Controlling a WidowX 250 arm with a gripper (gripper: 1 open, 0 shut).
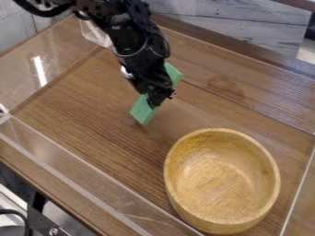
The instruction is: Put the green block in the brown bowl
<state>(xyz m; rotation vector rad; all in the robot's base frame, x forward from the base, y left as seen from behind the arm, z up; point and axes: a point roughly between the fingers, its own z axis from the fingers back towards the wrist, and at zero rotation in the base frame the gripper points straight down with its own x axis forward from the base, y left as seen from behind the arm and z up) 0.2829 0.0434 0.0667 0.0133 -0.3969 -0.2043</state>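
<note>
Black tool (150, 88) gripping green block (144, 110) by its middle, ends jutting out, above tabletop (76, 123), near brown bowl (223, 181). Block looks light, stiff, maybe slick; mid-length hold across narrow sides suits it.

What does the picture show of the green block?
The green block is a plain, elongated bar, matte-looking, with no markings visible. The black hand crosses over its middle, leaving only the two ends in view. It lies diagonally in the picture, away from the brown bowl. Whether it touches the wooden table is unclear.
</note>
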